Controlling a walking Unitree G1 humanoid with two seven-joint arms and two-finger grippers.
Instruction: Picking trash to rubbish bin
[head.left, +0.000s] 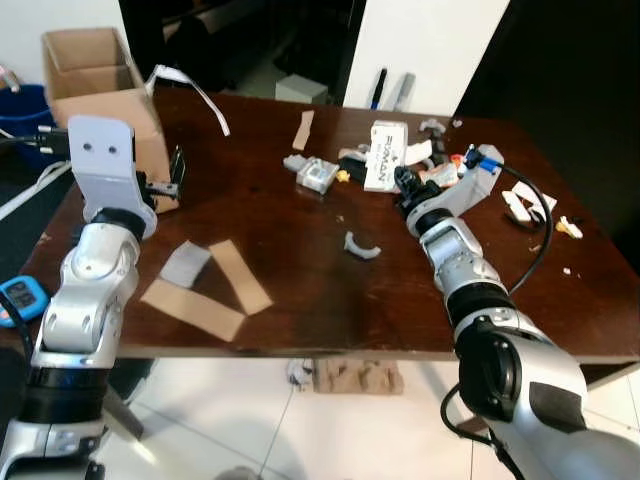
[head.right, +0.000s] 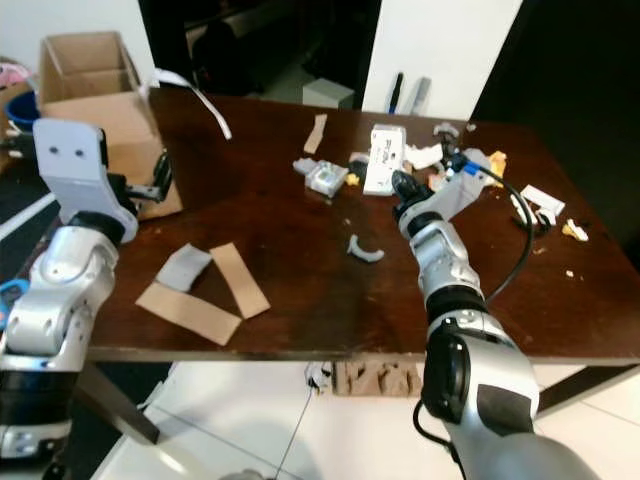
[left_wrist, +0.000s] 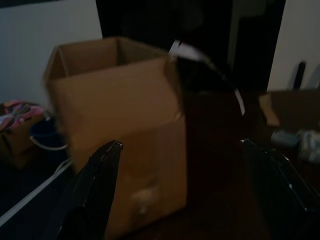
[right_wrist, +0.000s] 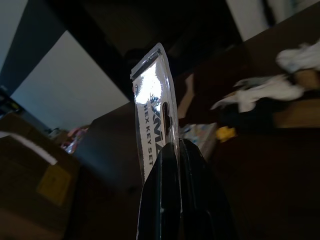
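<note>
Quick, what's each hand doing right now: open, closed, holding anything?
Left hand: open, empty, facing the cardboard box.
Right hand: closed on the hex key set package.

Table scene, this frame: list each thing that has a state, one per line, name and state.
cardboard box: upright, top open, at the table's left rear corner.
hex key packet: pinched on edge, lifted.
right gripper: shut on the packet.
left gripper: open, facing the box.
cardboard strips: lying flat near the front edge.
grey curved piece: loose, mid-table.
</note>
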